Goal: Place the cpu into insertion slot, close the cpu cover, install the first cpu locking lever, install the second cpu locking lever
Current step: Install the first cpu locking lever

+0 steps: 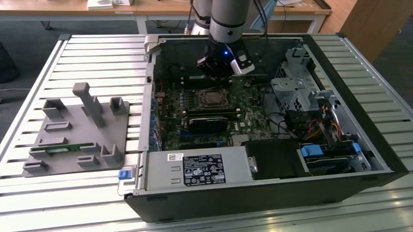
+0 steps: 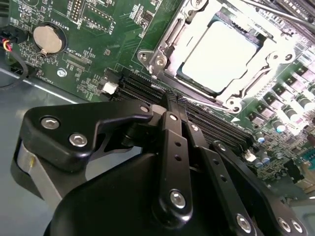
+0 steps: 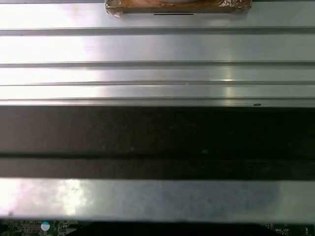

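CPU (image 2: 224, 55) shows in the second wrist view as a flat square chip with a pale, dull metal top, lying seated in the insertion slot (image 2: 170, 37). The cpu cover (image 2: 278, 61), a thin silver frame with a wide central window, lies down around the chip's edges, so the metal top shows through the opening. Green motherboard (image 2: 118, 29) surrounds the socket, with a round coin battery (image 2: 47, 39) well apart from it and black memory slots (image 2: 142, 88) just beside the socket's near edge.

In the exterior view the socket (image 1: 212, 97) sits toward the far middle of the open computer case (image 1: 271, 193), with a long black card (image 1: 210, 123) just nearer. The arm (image 1: 227, 19) comes down from the far side, nearly vertical, its gripper (image 1: 216, 79) hanging just above the board on the far side of the socket, touching nothing. In the second wrist view the gripper's black fingers (image 2: 172, 118) are pressed together and hold nothing. A grey fixture plate (image 1: 77, 135) lies on the slatted table (image 1: 38, 203) at the exterior view's left.
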### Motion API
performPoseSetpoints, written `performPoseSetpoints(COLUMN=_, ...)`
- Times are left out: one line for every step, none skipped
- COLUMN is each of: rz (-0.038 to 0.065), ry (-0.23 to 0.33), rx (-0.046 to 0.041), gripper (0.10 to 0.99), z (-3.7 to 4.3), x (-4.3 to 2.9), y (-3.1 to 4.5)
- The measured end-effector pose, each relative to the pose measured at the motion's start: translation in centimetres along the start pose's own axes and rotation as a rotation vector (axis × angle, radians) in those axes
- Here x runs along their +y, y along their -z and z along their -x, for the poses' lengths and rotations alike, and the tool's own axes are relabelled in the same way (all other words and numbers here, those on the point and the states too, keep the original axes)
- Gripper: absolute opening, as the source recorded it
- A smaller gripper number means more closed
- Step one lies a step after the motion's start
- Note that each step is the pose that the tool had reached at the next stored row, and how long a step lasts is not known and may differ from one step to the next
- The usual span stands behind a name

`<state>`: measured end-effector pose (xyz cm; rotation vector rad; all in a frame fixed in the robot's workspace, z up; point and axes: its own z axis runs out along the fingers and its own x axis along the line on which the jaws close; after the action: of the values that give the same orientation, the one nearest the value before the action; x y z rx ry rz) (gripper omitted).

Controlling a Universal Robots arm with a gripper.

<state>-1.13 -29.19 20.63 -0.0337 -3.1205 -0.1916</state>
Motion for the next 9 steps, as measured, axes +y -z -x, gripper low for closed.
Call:
performPoseSetpoints(rz=0.000, ry=0.000, rx=0.0000, gripper=0.106, z=0.02, x=-0.01, y=-0.10)
performPoseSetpoints(rz=0.000, ry=0.000, rx=0.0001, gripper=0.106, z=0.03, x=-0.02, y=-0.19)
performPoseSetpoints(rz=-0.001, ry=0.000, rx=0.0000, gripper=0.106, z=0.03, x=-0.03, y=-0.25)
performPoseSetpoints(rz=-0.001, ry=0.000, rx=0.0001, gripper=0.106, z=0.04, x=-0.04, y=-0.30)
performPoseSetpoints(rz=-0.002, ry=0.000, rx=0.0001, gripper=0.106, z=0.04, x=-0.04, y=-0.35)
performPoseSetpoints(rz=-0.002, ry=0.000, rx=0.0000, gripper=0.106, z=0.04, x=-0.05, y=-0.41)
performPoseSetpoints(rz=-0.003, ry=0.000, rx=0.0001, gripper=0.106, z=0.05, x=-0.06, y=-0.46)
performPoseSetpoints(rz=-0.003, ry=0.000, rx=0.0001, gripper=0.106, z=0.05, x=-0.06, y=-0.52)
performPoseSetpoints(rz=-0.003, ry=0.000, rx=0.0001, gripper=0.106, z=0.05, x=-0.07, y=-0.57)
